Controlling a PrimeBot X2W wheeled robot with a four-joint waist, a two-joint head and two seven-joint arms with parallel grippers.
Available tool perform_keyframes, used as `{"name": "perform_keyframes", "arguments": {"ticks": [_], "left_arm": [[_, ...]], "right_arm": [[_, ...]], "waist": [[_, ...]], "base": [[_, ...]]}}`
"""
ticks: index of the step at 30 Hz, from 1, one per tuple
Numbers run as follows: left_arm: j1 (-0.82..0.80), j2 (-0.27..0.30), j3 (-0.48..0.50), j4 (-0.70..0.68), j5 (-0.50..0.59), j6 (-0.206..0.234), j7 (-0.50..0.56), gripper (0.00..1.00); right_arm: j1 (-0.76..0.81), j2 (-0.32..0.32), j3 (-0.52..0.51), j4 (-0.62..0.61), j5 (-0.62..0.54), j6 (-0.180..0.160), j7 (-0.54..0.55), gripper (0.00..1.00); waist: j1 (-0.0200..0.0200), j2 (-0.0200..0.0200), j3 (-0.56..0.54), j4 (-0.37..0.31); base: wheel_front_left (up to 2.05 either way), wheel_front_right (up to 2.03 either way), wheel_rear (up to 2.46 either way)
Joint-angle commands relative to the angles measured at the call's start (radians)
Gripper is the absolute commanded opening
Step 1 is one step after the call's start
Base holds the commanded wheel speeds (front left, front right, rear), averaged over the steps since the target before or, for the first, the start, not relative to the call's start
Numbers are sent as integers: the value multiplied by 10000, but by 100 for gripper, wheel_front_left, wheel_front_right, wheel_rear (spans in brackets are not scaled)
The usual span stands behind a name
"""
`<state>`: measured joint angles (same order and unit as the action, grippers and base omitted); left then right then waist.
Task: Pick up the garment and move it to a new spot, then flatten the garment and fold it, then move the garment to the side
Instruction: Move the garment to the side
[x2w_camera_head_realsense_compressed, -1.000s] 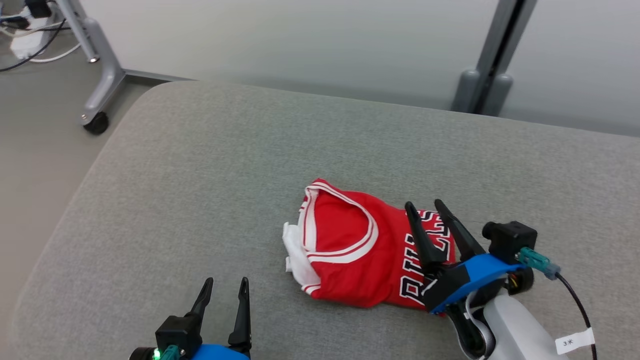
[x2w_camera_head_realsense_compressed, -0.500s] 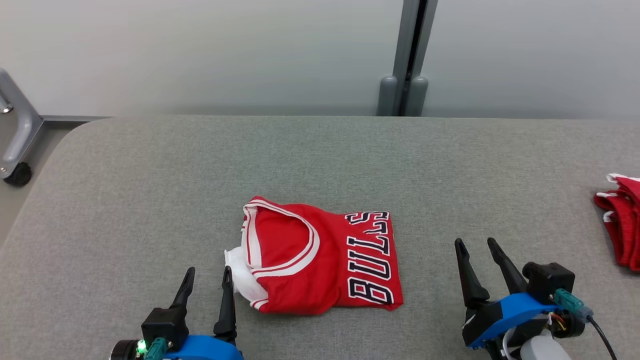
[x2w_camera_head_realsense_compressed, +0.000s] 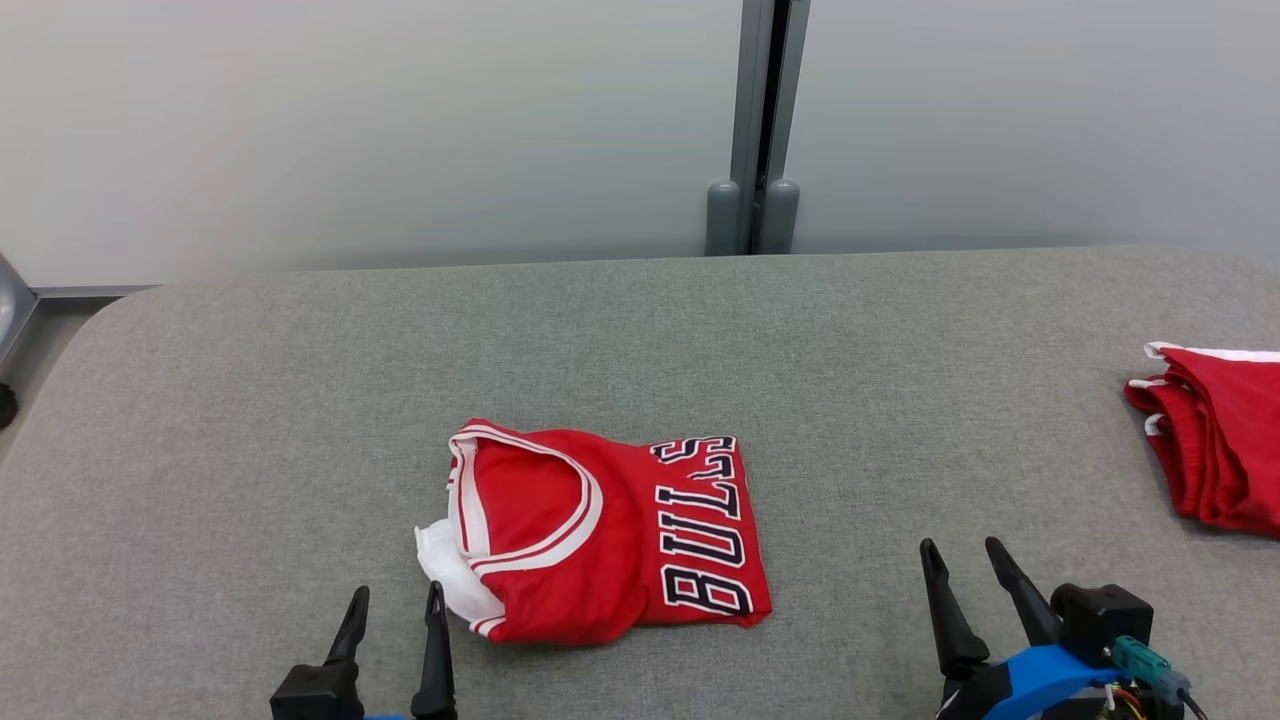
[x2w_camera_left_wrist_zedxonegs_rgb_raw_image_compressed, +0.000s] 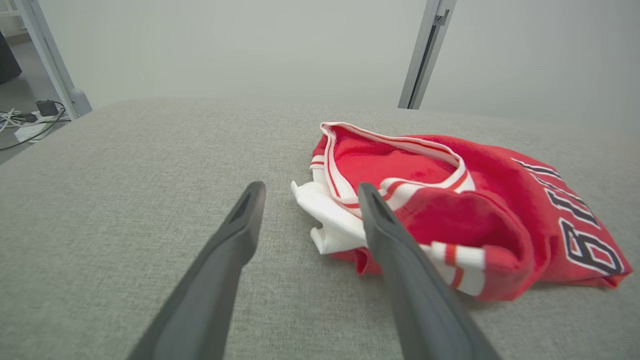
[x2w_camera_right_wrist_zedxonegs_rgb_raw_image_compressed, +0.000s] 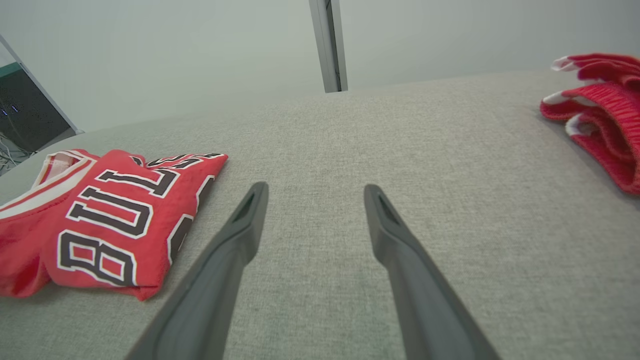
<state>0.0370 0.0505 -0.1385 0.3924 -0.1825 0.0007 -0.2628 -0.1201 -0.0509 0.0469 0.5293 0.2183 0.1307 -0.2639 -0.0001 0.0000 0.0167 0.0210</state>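
A folded red garment (x2w_camera_head_realsense_compressed: 600, 535) with white trim and black letters lies on the grey padded table (x2w_camera_head_realsense_compressed: 640, 330), left of centre near the front. My left gripper (x2w_camera_head_realsense_compressed: 397, 592) stands open just left of its white collar edge, apart from it. In the left wrist view the garment (x2w_camera_left_wrist_zedxonegs_rgb_raw_image_compressed: 450, 210) sits to the right of the open fingers (x2w_camera_left_wrist_zedxonegs_rgb_raw_image_compressed: 240, 220). My right gripper (x2w_camera_head_realsense_compressed: 964, 547) is open at the lower right, well clear of the cloth. The right wrist view shows the garment (x2w_camera_right_wrist_zedxonegs_rgb_raw_image_compressed: 100, 215) at the left and bare table between the fingers (x2w_camera_right_wrist_zedxonegs_rgb_raw_image_compressed: 380, 220).
Another red garment (x2w_camera_head_realsense_compressed: 1215, 435) with white trim lies at the table's right edge, also in the right wrist view as red cloth (x2w_camera_right_wrist_zedxonegs_rgb_raw_image_compressed: 600, 110). A grey post (x2w_camera_head_realsense_compressed: 755, 120) stands behind the table against a pale wall. The table's left corner is rounded.
The head camera has swung to the right, so the whole scene shifted left and the second red garment came into view. My right gripper has drawn back off the folded garment.
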Motion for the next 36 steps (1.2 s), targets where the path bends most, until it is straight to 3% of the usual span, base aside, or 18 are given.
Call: {"name": "perform_keyframes", "arguments": {"ticks": [1,11,12,13,14,22,28,36], "left_arm": [[44,3,3,-38,-28,63,-23,100],[-184,3,-221,-29,-162,43,-23,100],[-184,5,-226,-38,-188,33,-23,100],[-190,5,-242,-41,-176,12,-23,100],[-203,3,-268,-35,-180,-6,-23,100],[-494,3,-499,31,-388,-32,-23,100],[-642,3,-745,74,-473,-42,-23,100],[-543,0,-844,23,-628,-63,-23,100]], "right_arm": [[104,-11,-12,-47,10,0,0,100],[-324,-10,334,-72,175,0,0,100],[-415,-10,440,-72,238,0,0,80],[-533,-10,589,-84,286,0,0,8],[-649,-11,773,-94,341,0,0,0],[-1934,-19,2865,596,676,0,-1,0],[-2732,-19,3982,1526,861,0,2,0],[-3160,-17,5234,2759,1367,0,334,0]], "waist": [[1,0,1,21],[1,0,164,387],[1,0,194,446],[1,0,227,508],[1,0,269,584],[1,0,702,1567],[1,0,1000,2568],[1,0,1204,3402]], "base": [[0,0,0],[0,0,0],[0,0,0],[0,0,0],[0,0,0],[0,0,0],[0,0,0],[0,0,0]]}}
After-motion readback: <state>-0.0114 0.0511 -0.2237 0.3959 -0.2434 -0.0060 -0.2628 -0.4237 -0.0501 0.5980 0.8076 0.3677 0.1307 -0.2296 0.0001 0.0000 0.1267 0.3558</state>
